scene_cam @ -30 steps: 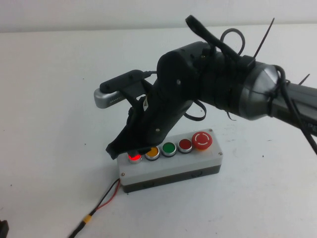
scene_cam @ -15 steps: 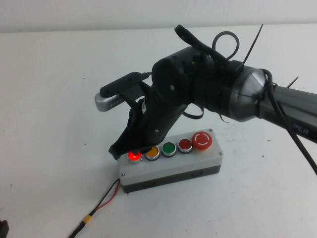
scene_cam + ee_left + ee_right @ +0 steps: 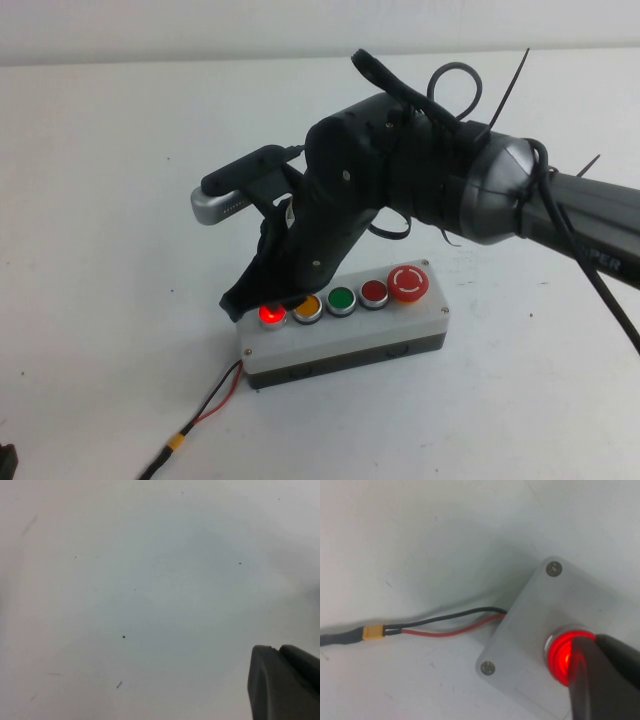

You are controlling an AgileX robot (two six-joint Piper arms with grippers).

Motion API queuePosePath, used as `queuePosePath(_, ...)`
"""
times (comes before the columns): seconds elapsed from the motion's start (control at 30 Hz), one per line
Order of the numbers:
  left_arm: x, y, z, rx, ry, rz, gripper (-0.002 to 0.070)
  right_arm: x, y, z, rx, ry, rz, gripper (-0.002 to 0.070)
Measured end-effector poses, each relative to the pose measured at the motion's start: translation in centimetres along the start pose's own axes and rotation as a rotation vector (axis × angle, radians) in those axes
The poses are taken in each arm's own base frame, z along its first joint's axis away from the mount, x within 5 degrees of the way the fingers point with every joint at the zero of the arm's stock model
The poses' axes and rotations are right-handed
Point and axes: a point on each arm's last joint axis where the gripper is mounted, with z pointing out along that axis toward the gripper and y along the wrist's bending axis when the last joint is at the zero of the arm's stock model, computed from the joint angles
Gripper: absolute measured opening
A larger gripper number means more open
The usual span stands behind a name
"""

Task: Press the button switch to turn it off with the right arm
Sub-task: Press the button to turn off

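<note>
While the lit red button (image 3: 270, 316) glows under our right gripper (image 3: 262, 300), fingers clenched; press next. Left gripper (image 3: 285, 682): parked, grip unclear.

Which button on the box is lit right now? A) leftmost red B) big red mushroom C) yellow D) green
A: the leftmost red button glows on the switch box, with the right hand tip on it; the left hand sits over bare table.
</note>
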Motion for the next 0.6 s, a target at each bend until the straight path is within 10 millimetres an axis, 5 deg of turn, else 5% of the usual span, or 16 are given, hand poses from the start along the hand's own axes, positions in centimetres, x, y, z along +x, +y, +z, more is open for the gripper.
queuePosePath(0.6,0.0,0.0,0.0,0.0,0.0,0.0,-0.0002,0.12,0.09,0.9,-0.018,0.049,0.016,-0.0016)
